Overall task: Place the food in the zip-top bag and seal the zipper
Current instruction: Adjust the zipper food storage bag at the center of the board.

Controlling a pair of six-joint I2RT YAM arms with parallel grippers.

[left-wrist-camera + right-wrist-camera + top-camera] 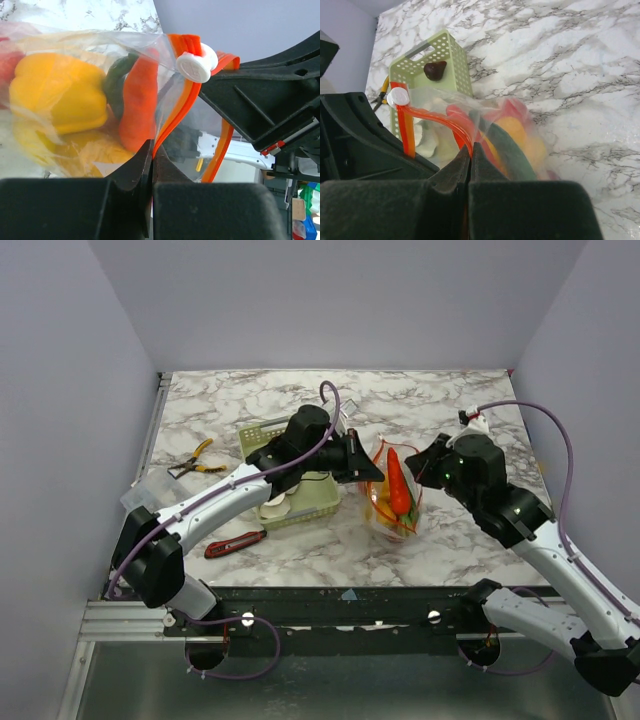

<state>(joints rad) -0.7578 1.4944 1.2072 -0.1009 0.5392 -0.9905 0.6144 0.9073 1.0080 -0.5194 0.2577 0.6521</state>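
Note:
The clear zip-top bag hangs upright between my two grippers above the marble table. Inside are a long red piece of food, a yellow pepper, an orange-red piece and a green piece. My left gripper is shut on the orange-red zipper at the bag's left side. My right gripper is shut on the same zipper from the right. The white slider sits at the strip's end by the left gripper. The mouth stands partly open.
A pale green mesh basket stands left of the bag, with white pieces and a dark brown piece in it. A red-and-black utility knife lies near the front edge. Yellow-handled pliers lie at the left.

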